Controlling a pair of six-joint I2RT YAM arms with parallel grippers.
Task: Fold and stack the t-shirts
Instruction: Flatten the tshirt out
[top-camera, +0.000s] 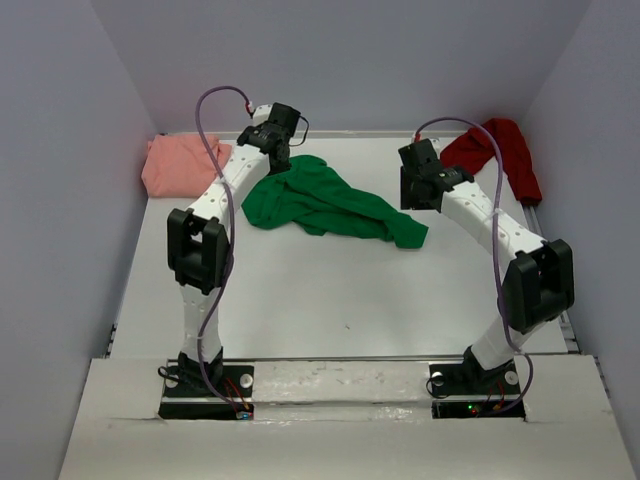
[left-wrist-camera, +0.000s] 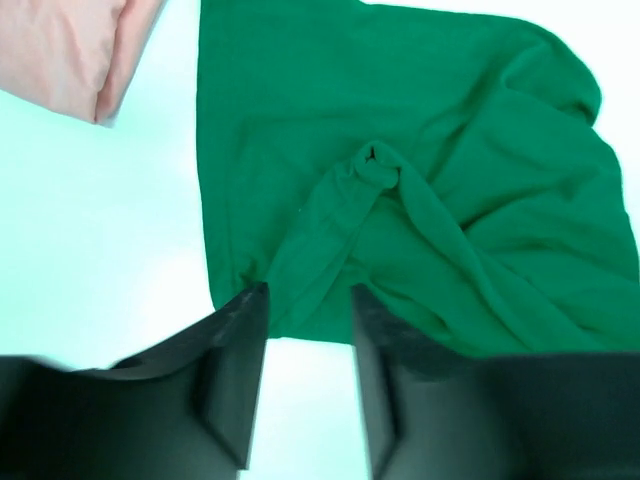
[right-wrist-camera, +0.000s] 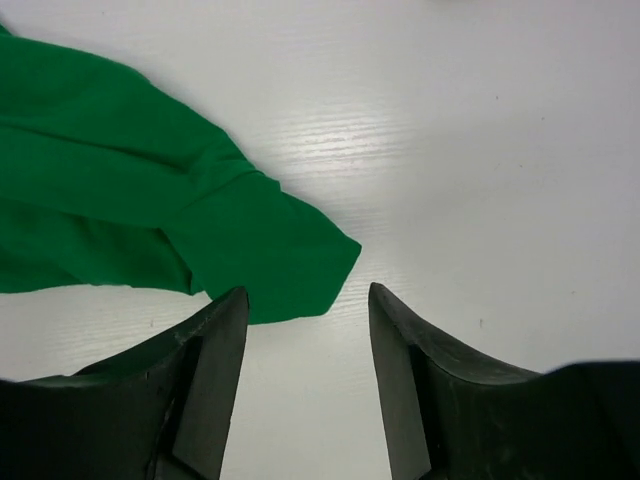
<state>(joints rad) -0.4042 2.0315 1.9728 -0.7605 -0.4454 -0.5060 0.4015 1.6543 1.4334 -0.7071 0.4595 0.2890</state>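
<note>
The bright green t-shirt (top-camera: 330, 205) lies crumpled in the middle of the white table (top-camera: 330, 300). The salmon-pink t-shirt (top-camera: 180, 162) is folded in the far left corner and the dark red t-shirt (top-camera: 500, 150) bunched in the far right corner. My left gripper (top-camera: 280, 158) hovers at the green shirt's far left edge. In the left wrist view the left gripper (left-wrist-camera: 308, 300) is open, with the green cloth's (left-wrist-camera: 420, 200) hem just beyond its tips. My right gripper (right-wrist-camera: 308, 300) is open above bare table, with the green sleeve end (right-wrist-camera: 270, 260) beside its left finger.
Grey walls enclose the table on the left, back and right. The pink shirt's corner (left-wrist-camera: 70, 50) shows at the top left of the left wrist view. Both arm bases stand at the near edge.
</note>
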